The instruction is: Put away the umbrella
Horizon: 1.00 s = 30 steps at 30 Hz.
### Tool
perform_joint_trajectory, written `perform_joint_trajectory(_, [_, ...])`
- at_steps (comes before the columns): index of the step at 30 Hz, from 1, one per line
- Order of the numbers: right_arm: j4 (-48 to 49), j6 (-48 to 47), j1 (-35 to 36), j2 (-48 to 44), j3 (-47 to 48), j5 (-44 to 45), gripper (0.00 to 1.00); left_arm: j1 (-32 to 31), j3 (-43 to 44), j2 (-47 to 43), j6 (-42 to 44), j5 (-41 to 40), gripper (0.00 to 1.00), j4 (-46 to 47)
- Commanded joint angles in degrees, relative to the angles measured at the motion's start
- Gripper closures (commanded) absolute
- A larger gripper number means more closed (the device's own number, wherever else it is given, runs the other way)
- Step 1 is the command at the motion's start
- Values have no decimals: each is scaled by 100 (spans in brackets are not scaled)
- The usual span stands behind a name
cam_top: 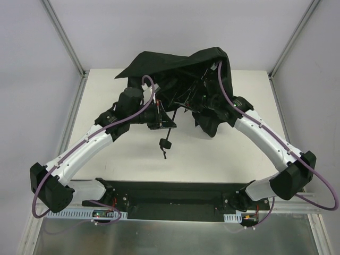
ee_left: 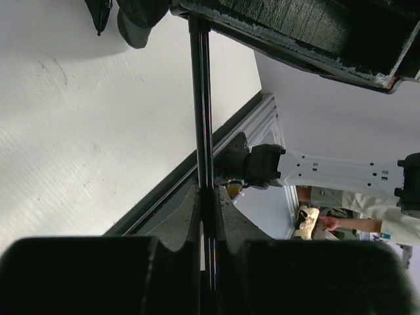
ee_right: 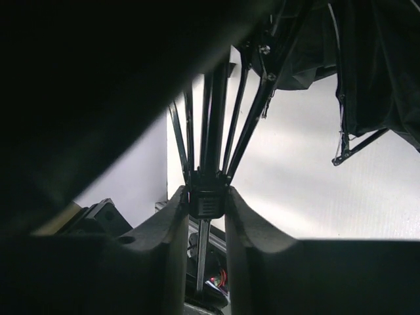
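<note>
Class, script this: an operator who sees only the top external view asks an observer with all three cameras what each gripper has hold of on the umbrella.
Operator: The umbrella fabric hides the right gripper from me. What is it on?
Observer: Its fingers sit either side of the runner, where the ribs meet.
Operator: And the left gripper?
Observer: It is shut on the thin shaft, with nothing else between its fingers.

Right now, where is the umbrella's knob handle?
In the top view the knob handle is near the middle of the table, at the near end of the shaft, just nearer the bases than the left gripper clamping that shaft.
</note>
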Motion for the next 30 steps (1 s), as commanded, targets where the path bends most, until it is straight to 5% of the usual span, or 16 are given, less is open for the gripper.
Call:
perform_joint_trajectory(1, [-257,-374,-25,-423,332,-279,63,-40,47,-495,430,-737,100,348])
perform_joint_trajectory(5, [-557,-437,-236,-502,17,-805,32,-40,-225,-583,-27,-966,100,1121])
perform_joint_trajectory(14, [82,-139,-307,-1389,-1503,-1878,15,-40,-112,-118,-115,-1248,100,1113])
perform_joint_trajectory(16, [383,134,-464,-1487,-1865,-1951,14,-57,-164,-30,-89,-1134,100,1114])
perform_joint_trajectory(22, [-1372,536,-413,-1925,-1383,-511,18,-118,-796,-275,-107,-1466,100,1105])
perform_joint_trajectory(24, [-1095,872,-203,-2101,-1417,-500,18,-127,-885,-293,-150,-1607,100,1113])
perform_joint_trajectory(30, [-31,533,-78,-1734,-2137,-2185,18,-57,-394,145,-756,-1511,100,1386])
